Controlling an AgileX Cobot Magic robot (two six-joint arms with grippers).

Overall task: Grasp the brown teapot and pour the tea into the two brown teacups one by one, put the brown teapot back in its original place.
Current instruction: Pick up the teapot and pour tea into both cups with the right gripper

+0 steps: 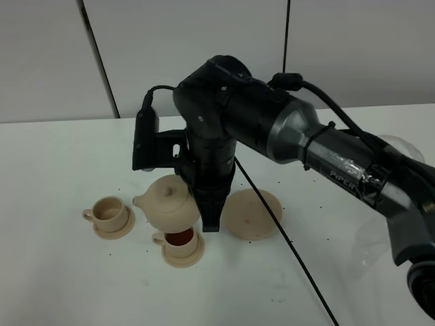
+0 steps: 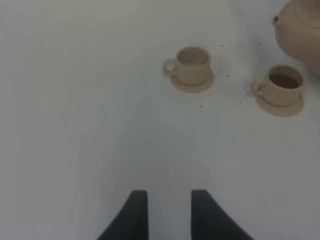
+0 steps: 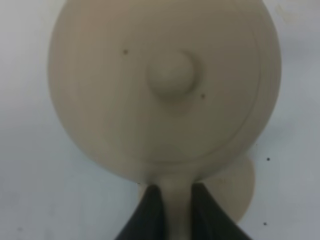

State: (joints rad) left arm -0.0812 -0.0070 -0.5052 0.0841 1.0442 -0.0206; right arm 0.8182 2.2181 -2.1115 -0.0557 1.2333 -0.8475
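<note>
My right gripper is shut on the loop handle of the brown teapot, which stays roughly upright with its spout pointing left. From above, the right wrist view shows the teapot with its knobbed lid, and the right gripper pinching the handle. The two brown teacups stand on small saucers. The left cup looks pale inside. The near cup, just below the teapot, holds dark liquid. The wide saucer lies bare to the right. My left gripper is open over bare table.
A black cable runs across the white table past the wide saucer. The bulky right arm spans the right side of the scene. The left wrist view shows both cups and the teapot's edge.
</note>
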